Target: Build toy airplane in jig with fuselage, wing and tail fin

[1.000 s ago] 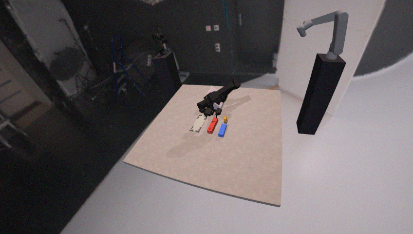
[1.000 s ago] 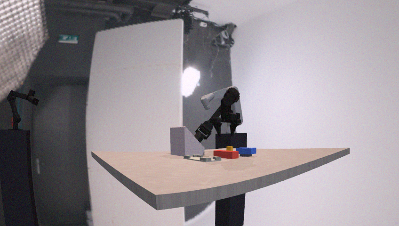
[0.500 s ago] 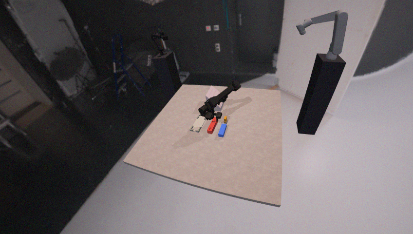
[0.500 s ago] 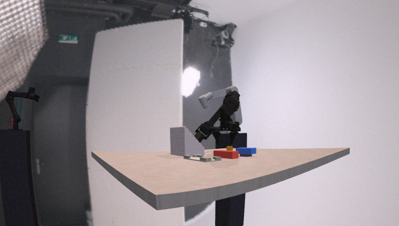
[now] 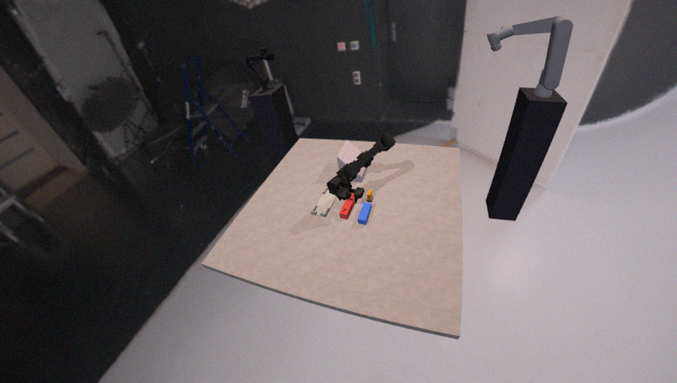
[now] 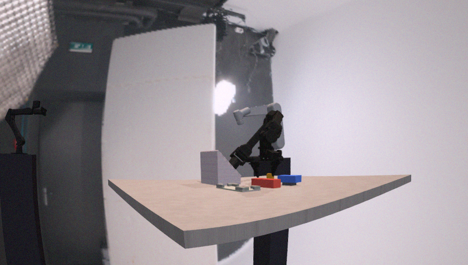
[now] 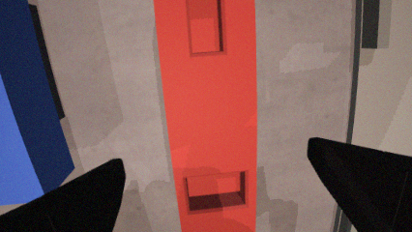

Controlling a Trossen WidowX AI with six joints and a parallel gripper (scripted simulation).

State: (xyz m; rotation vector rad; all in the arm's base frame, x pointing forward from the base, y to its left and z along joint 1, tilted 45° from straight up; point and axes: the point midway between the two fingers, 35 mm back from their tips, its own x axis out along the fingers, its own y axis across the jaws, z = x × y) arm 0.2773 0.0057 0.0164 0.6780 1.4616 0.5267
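The red fuselage lies on the table between the wing and the cradle, its two sockets facing up and empty. The blue wing lies beside it, raised on a dark piece. The small yellow tail fin stands near the wing's far end; it is not in the wrist view. The pale jig cradle is empty, on the fuselage's other side. My gripper is open above the fuselage, one finger on each side in the wrist view, holding nothing.
A lavender wedge block stands behind the cradle, close to the arm. The table ends at a thick front edge. Other arms stand on dark pedestals beyond the table.
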